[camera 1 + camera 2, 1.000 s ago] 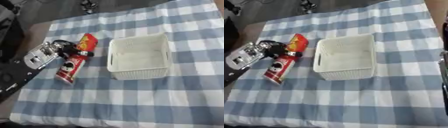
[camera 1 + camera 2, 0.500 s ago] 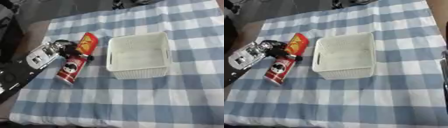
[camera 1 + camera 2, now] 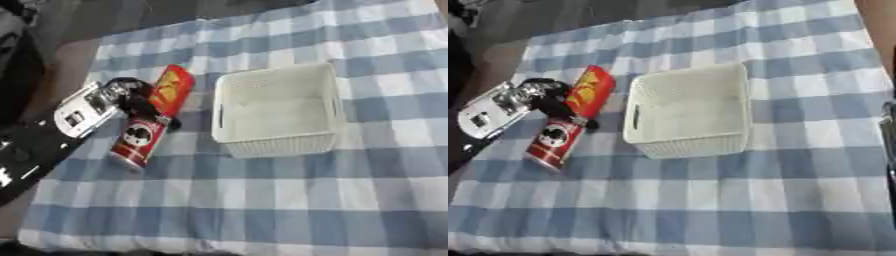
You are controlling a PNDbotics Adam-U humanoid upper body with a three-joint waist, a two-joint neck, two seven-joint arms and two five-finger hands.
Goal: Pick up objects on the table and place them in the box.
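Note:
A white lattice box (image 3: 276,145) stands in the middle of the checked cloth with nothing showing inside. To its left a red cylindrical can (image 3: 138,140) lies on its side. Its upper half is orange-red, slanting toward the box. My left hand (image 3: 131,100), black beyond a silver wrist, comes in from the left and lies over the can's middle. Whether it holds the can I cannot make out. Of my right arm only a dark strip (image 3: 890,130) shows at the right edge.
A blue and white checked cloth (image 3: 289,200) covers the table. Its far left corner gives way to bare brown surface (image 3: 66,60). Dark objects stand beyond the left edge (image 3: 17,65). Open cloth lies in front of and to the right of the box.
The whole picture has not shifted, so the camera stayed still. My left hand stays at the can; the box and can lie where they were.

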